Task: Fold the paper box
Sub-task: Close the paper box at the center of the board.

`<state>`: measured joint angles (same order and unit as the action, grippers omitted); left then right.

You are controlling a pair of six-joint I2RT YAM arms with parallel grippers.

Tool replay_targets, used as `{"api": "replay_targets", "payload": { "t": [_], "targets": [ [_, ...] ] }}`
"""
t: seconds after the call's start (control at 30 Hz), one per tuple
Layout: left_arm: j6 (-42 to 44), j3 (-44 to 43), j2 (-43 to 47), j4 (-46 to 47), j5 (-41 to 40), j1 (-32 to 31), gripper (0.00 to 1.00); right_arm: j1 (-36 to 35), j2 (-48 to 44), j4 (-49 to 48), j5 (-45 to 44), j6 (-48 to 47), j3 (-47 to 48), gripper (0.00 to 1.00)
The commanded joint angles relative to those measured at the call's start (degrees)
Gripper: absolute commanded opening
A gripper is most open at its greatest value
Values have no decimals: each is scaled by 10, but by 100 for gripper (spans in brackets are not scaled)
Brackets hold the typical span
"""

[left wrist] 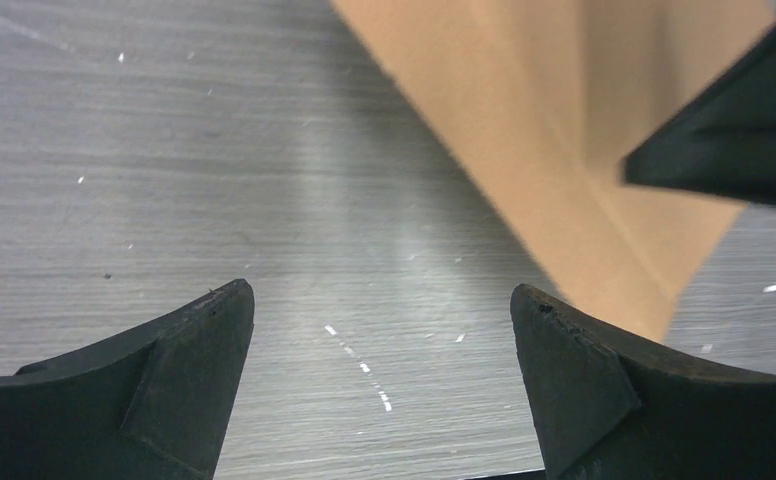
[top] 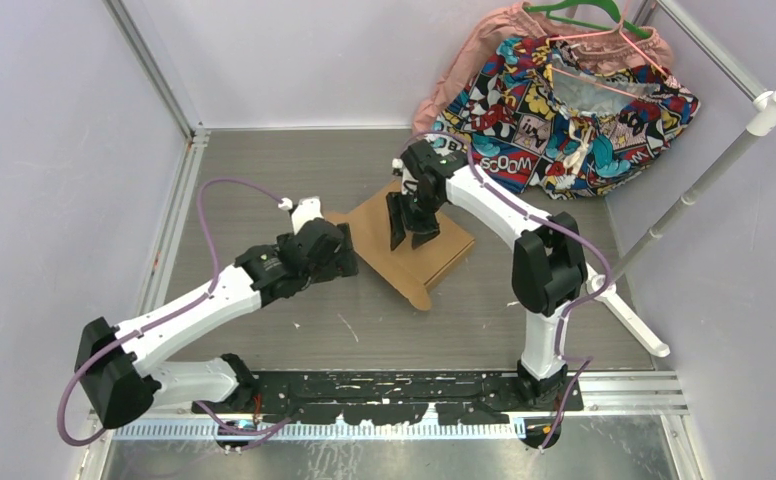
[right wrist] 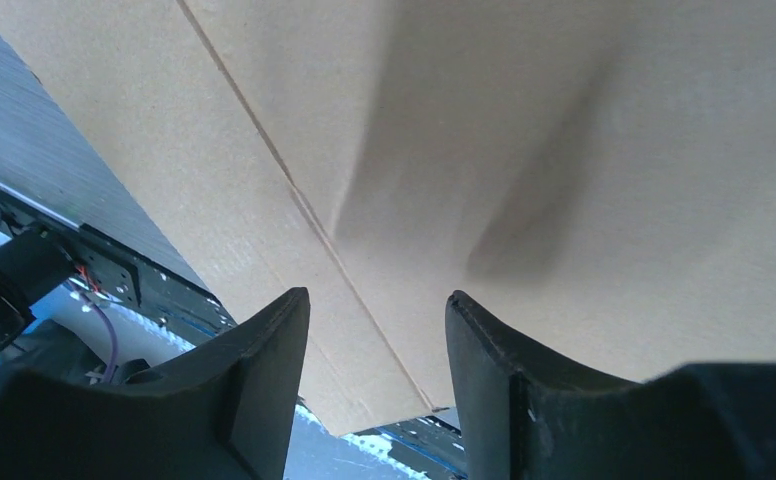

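Observation:
The paper box [top: 442, 250], plain brown cardboard with a flap pointing toward the near edge, lies flat in the middle of the table. My right gripper [top: 411, 240] points down onto its top face; in the right wrist view the gripper [right wrist: 376, 295] stands open just over the cardboard [right wrist: 524, 130], with a crease line running between the fingers and nothing clamped. My left gripper [top: 349, 258] hovers well above the table at the box's left edge. The left wrist view shows it [left wrist: 379, 290] wide open over bare table, with the box [left wrist: 564, 150] ahead to the right and a right-arm finger [left wrist: 734, 140] above it.
A comic-print cloth [top: 554, 110] on a pink hanger, with a green hanger [top: 574, 15] and pink fabric behind, lies at the back right. A white pole stand [top: 704, 180] leans along the right side. The black base rail [top: 404, 385] runs along the near edge.

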<state>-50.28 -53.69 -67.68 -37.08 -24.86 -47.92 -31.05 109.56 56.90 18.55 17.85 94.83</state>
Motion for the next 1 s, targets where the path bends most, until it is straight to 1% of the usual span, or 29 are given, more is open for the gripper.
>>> {"api": "replay_targets", "payload": {
  "t": [0.0, 0.13, 0.27, 0.43, 0.53, 0.67, 0.73, 0.97],
  "targets": [
    [14, -54, 8, 19, -12, 5, 100, -14, 2, 2, -9, -7, 10, 58],
    [5, -41, -44, 73, 14, 17, 100, -14, 2, -7, -4, 3, 7, 57],
    [-10, -33, -99, 139, 41, 22, 100, -14, 20, 11, -4, 2, 17, 57],
    [-21, -27, -111, 201, 59, 22, 100, -15, 29, 11, 3, 3, 8, 56],
    [-19, -27, -100, 208, 54, 22, 100, -14, 33, 9, 4, 3, 5, 55],
    [-20, -33, -86, 191, 45, 22, 100, -15, 41, 8, 5, 3, 7, 54],
    [-25, -29, -83, 201, 43, 22, 100, -14, 47, 4, 7, 5, 6, 53],
    [-26, -32, -140, 251, 45, 22, 100, -14, 47, -15, 15, 18, -5, 53]
  ]
}}
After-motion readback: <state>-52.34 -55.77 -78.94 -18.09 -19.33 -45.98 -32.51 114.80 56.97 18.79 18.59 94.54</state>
